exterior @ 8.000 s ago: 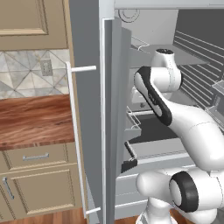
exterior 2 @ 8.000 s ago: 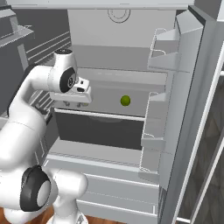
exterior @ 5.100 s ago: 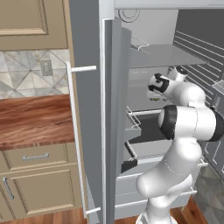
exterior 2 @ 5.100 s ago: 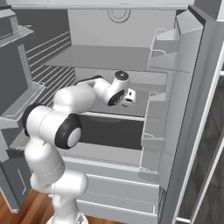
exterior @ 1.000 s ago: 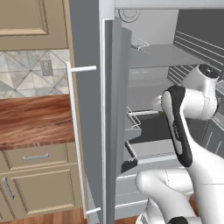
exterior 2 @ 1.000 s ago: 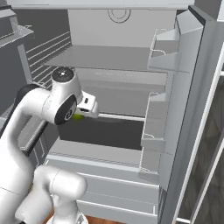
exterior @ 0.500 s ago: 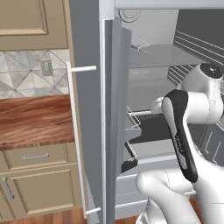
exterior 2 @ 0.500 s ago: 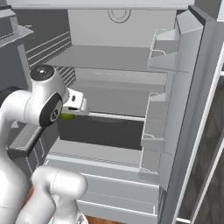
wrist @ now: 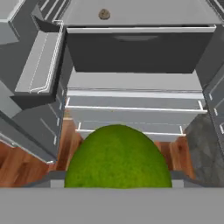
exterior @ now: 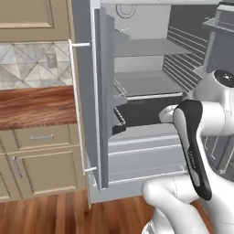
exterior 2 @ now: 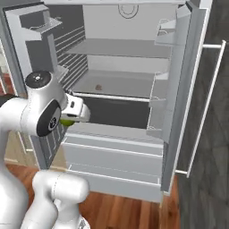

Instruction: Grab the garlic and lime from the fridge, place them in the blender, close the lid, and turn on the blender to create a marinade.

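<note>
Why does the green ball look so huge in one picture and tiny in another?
Hand view: the lime sits right against the camera, so it looks giant and a bit soft-edged. Right base view: that camera is farther back, so the lime is just a green sliver under the end effector. Lighting is flat in both, without glare.

Beige cabinets [exterior: 43, 167] sit under a wooden countertop [exterior: 34, 106], tiled wall [exterior: 32, 64] above, wood floor [exterior: 68, 215] below.
</note>
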{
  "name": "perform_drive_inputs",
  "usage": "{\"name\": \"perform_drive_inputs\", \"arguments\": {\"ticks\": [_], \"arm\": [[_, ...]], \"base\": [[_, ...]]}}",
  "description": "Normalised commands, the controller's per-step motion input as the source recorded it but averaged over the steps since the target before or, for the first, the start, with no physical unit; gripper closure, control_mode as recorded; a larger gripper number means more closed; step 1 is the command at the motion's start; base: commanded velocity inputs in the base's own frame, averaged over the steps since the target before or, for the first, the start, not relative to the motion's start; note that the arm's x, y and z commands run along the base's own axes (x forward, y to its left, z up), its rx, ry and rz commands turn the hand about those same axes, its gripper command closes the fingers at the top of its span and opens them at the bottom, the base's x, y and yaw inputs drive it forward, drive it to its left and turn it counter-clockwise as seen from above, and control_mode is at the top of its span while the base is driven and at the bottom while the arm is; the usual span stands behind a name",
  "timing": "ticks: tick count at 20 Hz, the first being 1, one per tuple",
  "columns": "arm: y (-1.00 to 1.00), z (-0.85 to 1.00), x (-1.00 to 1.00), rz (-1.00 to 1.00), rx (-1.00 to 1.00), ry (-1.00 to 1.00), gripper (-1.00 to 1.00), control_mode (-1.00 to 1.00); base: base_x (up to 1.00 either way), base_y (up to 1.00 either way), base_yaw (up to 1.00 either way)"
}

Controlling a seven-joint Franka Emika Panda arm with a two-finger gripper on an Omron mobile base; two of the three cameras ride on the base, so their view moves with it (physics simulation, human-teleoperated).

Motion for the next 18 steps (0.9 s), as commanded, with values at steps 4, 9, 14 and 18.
{"name": "perform_drive_inputs", "arguments": {"ticks": [4, 9, 14, 18], "arm": [[0.0, 0.0, 0.0, 0.0, 0.0, 0.0, 1.0, 1.0], [0.0, 0.0, 0.0, 0.0, 0.0, 0.0, 1.0, 1.0], [0.0, 0.0, 0.0, 0.0, 0.0, 0.0, 1.0, 1.0], [0.0, 0.0, 0.0, 0.0, 0.0, 0.0, 1.0, 1.0]], "base": [[-0.96, -0.01, 0.62], [-0.21, 0.0, 1.0], [-0.05, 0.0, 1.0], [-0.01, 0.0, 1.0]]}}
